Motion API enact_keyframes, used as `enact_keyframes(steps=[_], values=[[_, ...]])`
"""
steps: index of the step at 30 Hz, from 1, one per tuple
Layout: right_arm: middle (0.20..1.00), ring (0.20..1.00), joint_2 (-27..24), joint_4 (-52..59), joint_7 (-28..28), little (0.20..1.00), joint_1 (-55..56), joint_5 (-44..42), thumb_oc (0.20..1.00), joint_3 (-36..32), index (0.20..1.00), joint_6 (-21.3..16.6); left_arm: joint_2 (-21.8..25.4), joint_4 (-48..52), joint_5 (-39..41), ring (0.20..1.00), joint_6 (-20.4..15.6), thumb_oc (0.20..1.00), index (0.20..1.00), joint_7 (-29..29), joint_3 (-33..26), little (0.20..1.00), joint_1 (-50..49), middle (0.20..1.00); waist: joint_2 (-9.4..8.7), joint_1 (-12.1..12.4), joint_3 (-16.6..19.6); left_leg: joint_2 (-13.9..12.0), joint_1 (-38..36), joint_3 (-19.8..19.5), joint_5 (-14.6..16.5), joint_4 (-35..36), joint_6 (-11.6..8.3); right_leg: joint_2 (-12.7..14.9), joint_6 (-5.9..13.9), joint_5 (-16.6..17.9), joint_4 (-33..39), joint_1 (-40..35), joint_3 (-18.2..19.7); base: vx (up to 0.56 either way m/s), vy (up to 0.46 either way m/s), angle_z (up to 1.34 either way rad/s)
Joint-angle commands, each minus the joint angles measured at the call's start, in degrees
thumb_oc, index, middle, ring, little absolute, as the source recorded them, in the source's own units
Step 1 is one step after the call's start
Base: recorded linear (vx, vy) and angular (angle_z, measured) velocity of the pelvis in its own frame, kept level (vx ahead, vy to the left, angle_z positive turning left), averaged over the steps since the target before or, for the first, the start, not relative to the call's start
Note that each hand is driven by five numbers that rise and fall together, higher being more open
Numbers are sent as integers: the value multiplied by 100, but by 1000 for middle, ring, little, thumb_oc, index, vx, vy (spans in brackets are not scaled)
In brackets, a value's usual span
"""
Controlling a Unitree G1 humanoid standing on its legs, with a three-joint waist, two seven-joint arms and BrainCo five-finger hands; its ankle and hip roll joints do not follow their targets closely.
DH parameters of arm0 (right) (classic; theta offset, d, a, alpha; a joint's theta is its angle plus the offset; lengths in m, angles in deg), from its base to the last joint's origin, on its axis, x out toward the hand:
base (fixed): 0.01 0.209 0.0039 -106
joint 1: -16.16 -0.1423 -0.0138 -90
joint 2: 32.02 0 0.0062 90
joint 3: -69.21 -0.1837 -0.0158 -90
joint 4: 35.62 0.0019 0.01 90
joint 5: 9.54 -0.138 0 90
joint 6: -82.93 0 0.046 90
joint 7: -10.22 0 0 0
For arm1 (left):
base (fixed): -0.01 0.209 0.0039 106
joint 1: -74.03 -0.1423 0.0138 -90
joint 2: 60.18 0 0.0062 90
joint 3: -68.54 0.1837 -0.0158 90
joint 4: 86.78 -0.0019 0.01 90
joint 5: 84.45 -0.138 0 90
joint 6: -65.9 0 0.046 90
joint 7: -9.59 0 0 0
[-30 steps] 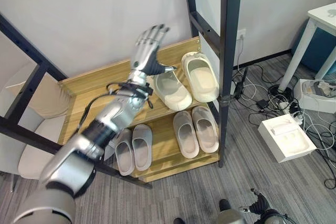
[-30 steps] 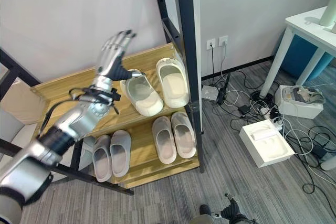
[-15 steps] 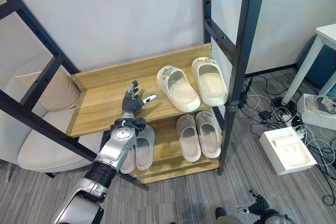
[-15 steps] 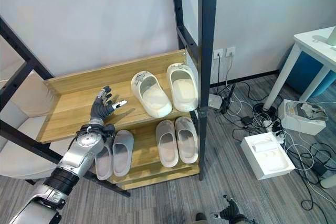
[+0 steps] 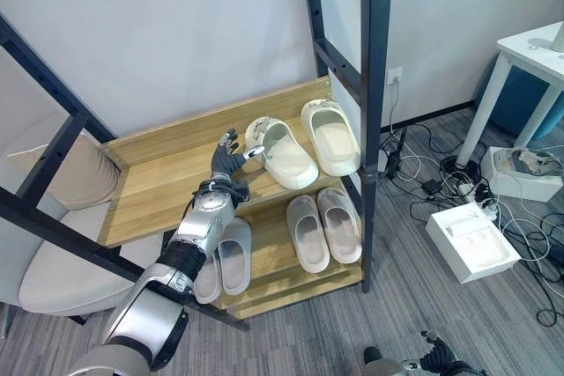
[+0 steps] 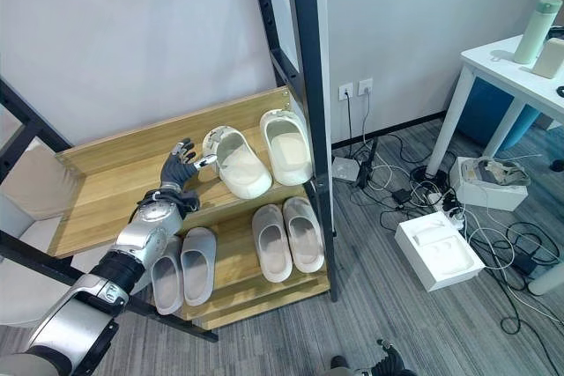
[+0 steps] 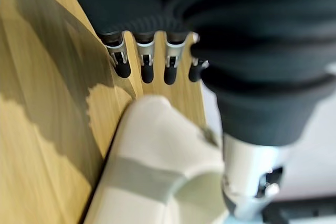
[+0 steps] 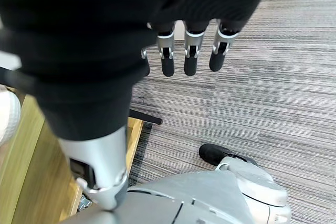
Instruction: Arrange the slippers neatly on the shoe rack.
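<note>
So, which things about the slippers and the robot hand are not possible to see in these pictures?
- Contact: the left robot hand is at the toe of the cream slipper; the eye views cannot settle whether the thumb touches it.
- Left wrist view: the slipper's heel is cut off by the picture's edge.
- Grey slippers on the lower shelf: the left arm hides part of the left pair in the eye views.

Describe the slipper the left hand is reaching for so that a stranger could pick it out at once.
Find the wooden shoe rack against the wall and look at its upper shelf, where two cream slippers sit at the right end. It is the left cream slipper, beside the robot's left hand. Unlike its straight neighbour, it lies angled.
</note>
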State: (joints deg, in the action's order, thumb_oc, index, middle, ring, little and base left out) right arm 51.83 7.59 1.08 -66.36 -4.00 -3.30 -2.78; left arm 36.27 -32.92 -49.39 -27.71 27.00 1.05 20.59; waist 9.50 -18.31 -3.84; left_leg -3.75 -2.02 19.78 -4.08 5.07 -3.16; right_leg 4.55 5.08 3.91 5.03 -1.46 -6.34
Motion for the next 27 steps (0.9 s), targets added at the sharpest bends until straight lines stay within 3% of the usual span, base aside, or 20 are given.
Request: enact_keyframes(steps=[1, 19, 27], values=[[1000, 1000, -2, 56, 20, 1000, -260, -143, 1000, 178, 1000, -41, -55, -228, 23, 1000, -68, 1000, 1000, -429, 168, 1000, 547, 1000, -131, -209, -222, 109, -272, -126, 241, -7, -232, -88, 255, -335, -30, -128, -193, 0, 0, 0], [1000, 1000, -19, 23, 68, 1000, -283, -198, 1000, 237, 1000, -14, -193, 173, 2, 1000, 21, 1000, 1000, -899, 766, 1000, 486, 1000, -116, -203, -272, 121, -229, -205, 214, -7, -239, -77, 240, -343, -25, -145, -287, 0, 0, 0], [1000, 1000, -28, -52, 31, 1000, -274, -211, 1000, 297, 1000, -51, -440, -613, -177, 1000, 40, 1000, 1000, -748, 788, 1000, 961, 1000, -112, -332, -276, 125, -245, -138, 223, -7, -241, -82, 252, -336, -28, -118, -224, 0, 0, 0]])
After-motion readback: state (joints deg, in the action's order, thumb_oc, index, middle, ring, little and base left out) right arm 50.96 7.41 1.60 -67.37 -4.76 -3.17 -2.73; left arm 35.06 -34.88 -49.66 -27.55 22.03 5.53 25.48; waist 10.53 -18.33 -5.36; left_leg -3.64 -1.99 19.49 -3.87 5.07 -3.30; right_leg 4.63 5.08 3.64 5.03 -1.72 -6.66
